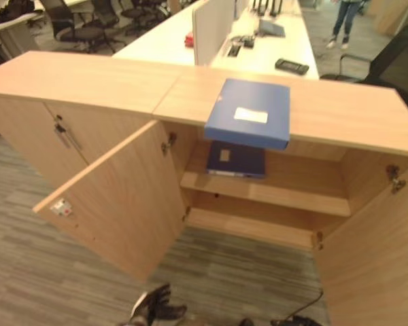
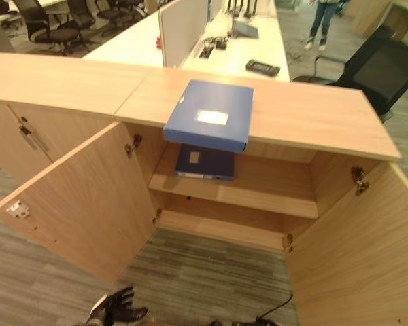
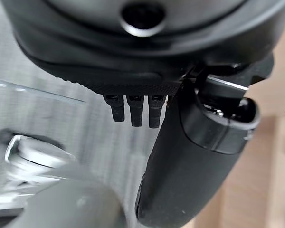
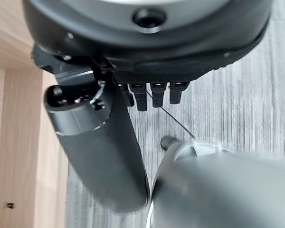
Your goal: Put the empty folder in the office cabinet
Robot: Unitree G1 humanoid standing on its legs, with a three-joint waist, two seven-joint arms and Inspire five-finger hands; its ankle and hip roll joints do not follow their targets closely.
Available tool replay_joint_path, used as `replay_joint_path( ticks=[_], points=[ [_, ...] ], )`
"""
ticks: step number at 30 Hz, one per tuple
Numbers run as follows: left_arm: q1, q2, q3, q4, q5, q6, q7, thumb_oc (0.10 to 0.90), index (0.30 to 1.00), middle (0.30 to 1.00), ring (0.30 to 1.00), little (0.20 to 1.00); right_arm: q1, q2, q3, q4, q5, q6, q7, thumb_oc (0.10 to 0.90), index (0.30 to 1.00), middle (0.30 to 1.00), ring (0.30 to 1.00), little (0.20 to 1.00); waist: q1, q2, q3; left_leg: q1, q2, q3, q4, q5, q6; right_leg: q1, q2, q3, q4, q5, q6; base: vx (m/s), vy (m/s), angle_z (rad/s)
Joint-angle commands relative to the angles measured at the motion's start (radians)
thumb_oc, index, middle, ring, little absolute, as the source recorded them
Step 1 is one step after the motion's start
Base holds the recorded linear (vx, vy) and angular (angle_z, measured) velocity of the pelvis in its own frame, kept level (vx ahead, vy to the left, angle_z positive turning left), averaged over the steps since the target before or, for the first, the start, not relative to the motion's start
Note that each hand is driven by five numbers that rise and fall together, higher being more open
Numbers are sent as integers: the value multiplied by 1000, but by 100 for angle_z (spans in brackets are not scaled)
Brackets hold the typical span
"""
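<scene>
Two blue folders are showing. One blue folder (image 1: 250,112) is lying flat on the cabinet top (image 1: 353,115), its near edge jutting out over the open front. The second folder (image 1: 235,159), darker, is lying flat on the upper shelf (image 1: 285,193) inside the office cabinet (image 2: 340,197), directly beneath the first. Which of the two is the empty one cannot be told. A lower shelf (image 1: 258,227) is sitting under the upper one, bare.

Both cabinet doors are standing open: the left door (image 1: 122,197) is swinging out toward the near left, and the right door (image 1: 377,251) toward the near right. To the left, a neighbouring closed cabinet (image 1: 41,129) is standing with its handles (image 1: 66,136) showing.

Beyond the cabinet, a white desk (image 1: 170,41) is carrying one dark phone-like device (image 1: 291,66), and a person (image 1: 345,20) is standing far back.

The left hand (image 1: 153,305) is hanging low at the near edge, fingers loosely spread, holding nothing. The right hand (image 4: 104,142) is hanging over the carpet, fingers relaxed, grasping nothing.
</scene>
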State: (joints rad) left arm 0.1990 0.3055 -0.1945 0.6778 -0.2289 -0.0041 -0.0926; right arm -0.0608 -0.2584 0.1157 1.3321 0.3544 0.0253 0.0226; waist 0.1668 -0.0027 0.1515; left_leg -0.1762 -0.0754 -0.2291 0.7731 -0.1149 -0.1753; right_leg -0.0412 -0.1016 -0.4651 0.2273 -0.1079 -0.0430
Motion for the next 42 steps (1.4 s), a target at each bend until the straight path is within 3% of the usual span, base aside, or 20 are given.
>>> replay_joint_path(
  ticks=[1,2,3,4,5,6,7,8,11,17,25,32,33,36,38,42],
  points=[
    [19,66,19,-203,6,-33,-38,800,900,900,900,900,-26,-75,4,-38,-27,3,-5,800,900,900,900,900,19,-25,56,6,-32,138,-71,109,131,61,-42,78,-51,21,64,190,-41,-10],
    [27,66,22,-220,3,-34,-40,800,900,900,900,900,-30,-73,8,-37,-35,3,-3,800,900,900,900,900,27,-30,56,-9,-23,149,-108,73,151,74,-46,93,-57,15,65,171,46,-12],
    [34,65,28,-231,-8,-38,-39,800,900,900,900,900,-45,-70,21,-34,-52,-1,-5,800,900,900,900,900,40,-46,56,-40,3,149,-292,51,179,77,-64,104,-71,27,75,105,57,-12],
    [34,65,28,-231,-8,-38,-39,800,900,900,900,900,-45,-70,21,-34,-52,-1,-5,800,900,900,900,900,41,-48,56,-36,2,151,-298,55,179,77,-66,106,-71,28,75,85,72,-19],
    [32,70,28,-235,-10,-38,-34,800,900,900,900,900,-51,-66,28,-31,-59,-3,-7,800,900,900,900,900,45,-47,55,-30,29,135,-409,80,174,80,-64,114,-68,21,78,98,43,-28],
    [28,71,26,-233,-13,-39,-31,800,900,900,900,900,-57,-61,35,-27,-64,-6,-9,800,900,900,900,900,50,-40,56,-29,75,119,-531,158,154,93,-57,117,-68,11,80,96,44,-37],
    [28,71,26,-233,-13,-39,-31,800,900,900,900,900,-57,-61,35,-27,-64,-6,-9,800,900,900,900,900,50,-41,57,-28,75,120,-532,158,154,93,-57,118,-68,11,80,136,74,-36],
    [14,68,14,-224,-13,-38,-24,800,900,900,900,900,-57,-45,39,-18,-64,-9,-16,800,900,900,900,900,55,-29,66,-44,148,118,-677,253,139,104,-52,120,-56,-3,82,108,65,-18],
    [18,68,20,-237,-7,-36,-25,800,900,900,900,900,-48,-26,43,-19,-74,-10,-7,800,900,900,900,900,63,1,33,64,174,65,-827,279,125,115,-31,131,-43,-11,92,157,107,-2],
    [11,102,10,-294,-12,-35,-39,800,900,900,900,900,-35,4,55,-27,-84,-10,-4,800,900,900,900,900,55,-13,-13,115,161,75,-860,277,115,153,-7,137,-127,5,102,122,51,-17],
    [17,106,15,-430,-79,-37,-34,800,900,900,900,900,-26,39,67,-38,-81,-7,-3,800,900,900,900,900,59,-18,-24,138,131,72,-860,258,126,182,-27,128,-149,16,121,53,38,0],
    [38,141,83,-698,-102,-57,-7,800,900,900,900,900,-9,65,79,-57,-67,-9,-9,800,900,900,900,900,70,-24,-25,136,118,62,-860,256,127,191,-32,114,-160,27,129,2,-5,3],
    [18,184,142,-861,-52,-85,37,800,900,900,900,900,-8,80,92,-39,-95,-4,-23,800,900,900,900,900,76,-30,-27,143,116,62,-860,250,125,199,-32,112,-162,26,130,7,-30,15],
    [6,191,202,-950,-9,-108,86,800,900,900,900,900,-3,94,99,-34,-103,-1,-28,800,900,900,900,900,81,-35,-28,143,115,58,-860,249,122,203,-30,107,-166,25,130,13,-37,8],
    [-12,175,292,-1040,117,-137,194,800,900,900,900,900,3,124,112,-51,-80,-6,-35,800,900,900,900,900,93,-47,-30,144,114,49,-860,249,115,211,-27,100,-170,20,128,3,-62,3],
    [-53,199,333,-1092,285,-145,278,800,900,900,900,900,10,144,128,-62,-66,-7,-42,800,900,900,900,900,97,-58,-33,141,114,46,-860,253,110,217,-24,91,-177,23,128,5,-62,6]
  ],
)
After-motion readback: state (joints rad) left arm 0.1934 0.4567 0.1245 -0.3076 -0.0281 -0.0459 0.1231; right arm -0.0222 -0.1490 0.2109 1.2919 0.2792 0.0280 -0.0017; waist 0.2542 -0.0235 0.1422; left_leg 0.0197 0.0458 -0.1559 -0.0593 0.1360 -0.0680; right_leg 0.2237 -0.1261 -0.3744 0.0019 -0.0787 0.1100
